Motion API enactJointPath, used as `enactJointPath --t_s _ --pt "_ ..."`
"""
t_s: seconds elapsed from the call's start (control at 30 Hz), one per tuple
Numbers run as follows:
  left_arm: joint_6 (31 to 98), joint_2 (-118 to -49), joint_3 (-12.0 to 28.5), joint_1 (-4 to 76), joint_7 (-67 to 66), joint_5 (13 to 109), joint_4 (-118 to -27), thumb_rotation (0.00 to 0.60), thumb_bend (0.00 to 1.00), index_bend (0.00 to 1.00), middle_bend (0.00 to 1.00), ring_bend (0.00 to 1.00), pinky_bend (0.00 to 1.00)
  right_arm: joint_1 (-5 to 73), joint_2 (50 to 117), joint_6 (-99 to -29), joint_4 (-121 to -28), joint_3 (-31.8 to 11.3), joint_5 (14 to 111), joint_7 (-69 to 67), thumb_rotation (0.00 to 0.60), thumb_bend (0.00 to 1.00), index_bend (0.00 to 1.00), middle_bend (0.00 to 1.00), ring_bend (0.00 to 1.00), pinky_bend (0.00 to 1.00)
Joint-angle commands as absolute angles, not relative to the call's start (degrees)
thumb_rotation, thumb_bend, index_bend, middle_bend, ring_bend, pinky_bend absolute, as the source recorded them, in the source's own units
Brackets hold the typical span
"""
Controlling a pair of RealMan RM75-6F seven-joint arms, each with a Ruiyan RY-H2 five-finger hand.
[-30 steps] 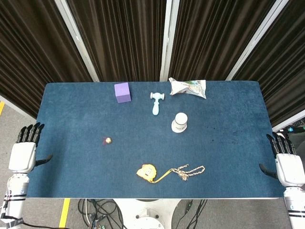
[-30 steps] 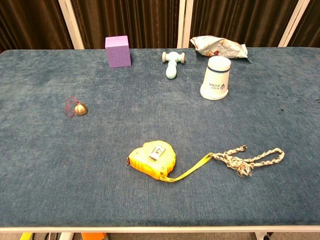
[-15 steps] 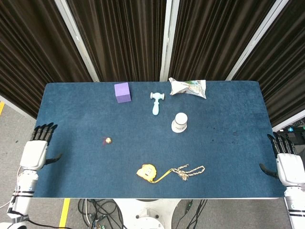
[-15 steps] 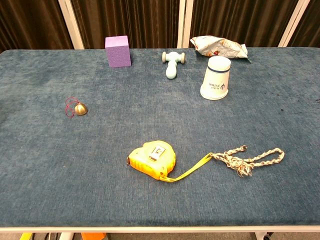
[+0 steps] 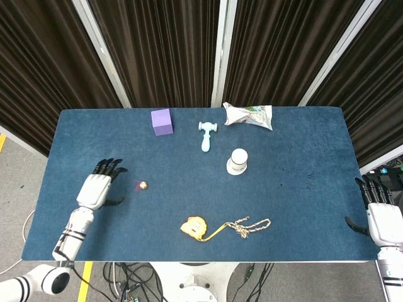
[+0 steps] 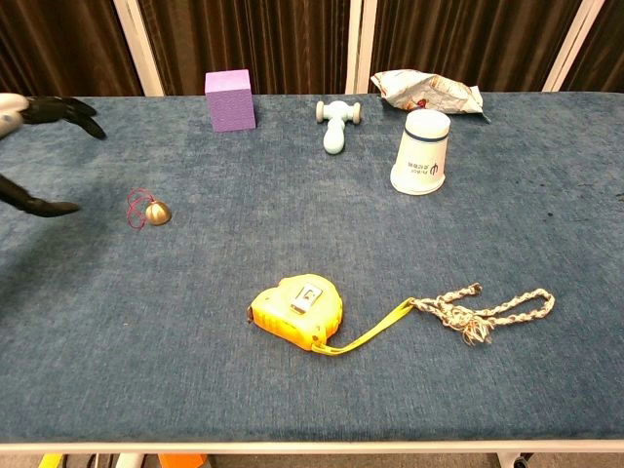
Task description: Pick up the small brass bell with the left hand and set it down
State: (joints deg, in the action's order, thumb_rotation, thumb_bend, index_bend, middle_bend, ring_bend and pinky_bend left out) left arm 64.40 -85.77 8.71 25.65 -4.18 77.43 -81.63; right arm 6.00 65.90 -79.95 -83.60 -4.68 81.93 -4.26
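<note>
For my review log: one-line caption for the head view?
Open left hand over the blue table, close beside the small brass bell, not touching it.

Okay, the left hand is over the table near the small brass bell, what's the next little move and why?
Probably ease the left hand a little further right and down onto the small brass bell. The hand is open, fingers spread, and holds nothing; a strip of blue tabletop shows between its fingertips and the bell, which lies on the cloth with its red cord on the side facing the hand.
</note>
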Motion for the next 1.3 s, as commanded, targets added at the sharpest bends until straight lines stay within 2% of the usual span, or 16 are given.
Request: enactJointPath --t_s 0.03,0.43,1.3 --pt "61.32 -87.79 9.73 28.08 -4.92 75.69 -79.46 0.6 0.19 0.27 0.09 0.0 0.0 6.08 65.85 -79.75 -83.44 -4.75 81.78 -4.47 0.6 0.11 0.0 0.0 0.0 0.0" --pt "55.54 -92.49 10.67 32.95 -2.71 73.32 -73.34 0.6 0.23 0.34 0.11 0.0 0.0 6.0 65.77 -79.12 -82.56 -4.65 81.29 -5.39 0.6 0.1 0.0 0.0 0.0 0.0" --pt "53.43 -94.81 9.99 35.66 -0.99 71.86 -68.89 0.6 0.33 0.5 0.14 0.0 0.0 5.8 66.31 -78.33 -80.9 -4.47 80.76 -6.78 0.6 0.1 0.0 0.0 0.0 0.0"
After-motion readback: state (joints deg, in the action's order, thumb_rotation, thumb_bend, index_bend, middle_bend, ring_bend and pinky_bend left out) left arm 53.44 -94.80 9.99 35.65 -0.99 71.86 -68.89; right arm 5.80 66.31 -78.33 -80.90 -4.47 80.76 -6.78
